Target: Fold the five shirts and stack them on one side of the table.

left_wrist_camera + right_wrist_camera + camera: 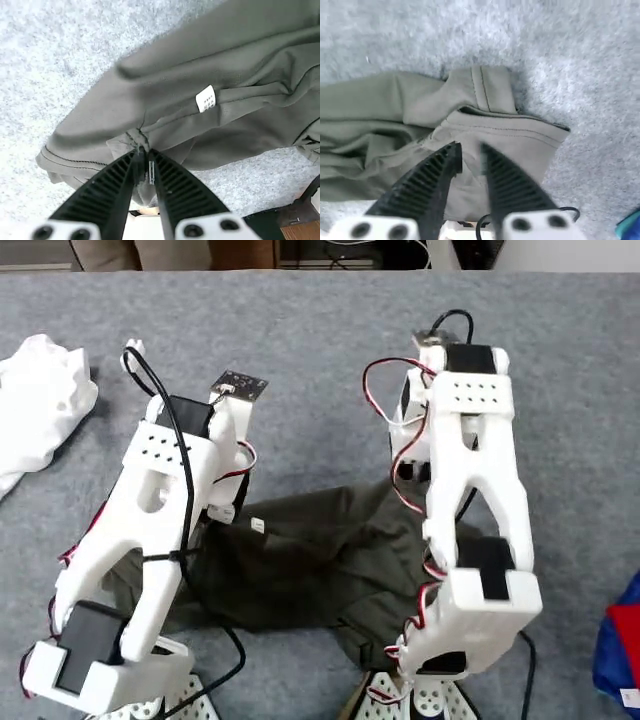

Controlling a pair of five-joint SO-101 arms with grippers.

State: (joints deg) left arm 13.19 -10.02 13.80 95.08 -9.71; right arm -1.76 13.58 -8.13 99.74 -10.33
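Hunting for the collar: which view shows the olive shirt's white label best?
Left wrist view: the label sits large on the olive shirt. High view gives it as a speck; right wrist view shows the shirt's hem.

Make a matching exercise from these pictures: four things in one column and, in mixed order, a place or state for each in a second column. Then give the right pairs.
1 olive shirt
2 white shirt
3 blue and red garment
4 left gripper

A at the high view's right edge
B shut on a fold of the olive shirt
C spread in the middle of the high view
D at the high view's left edge

Pairs: 1-C, 2-D, 3-A, 4-B
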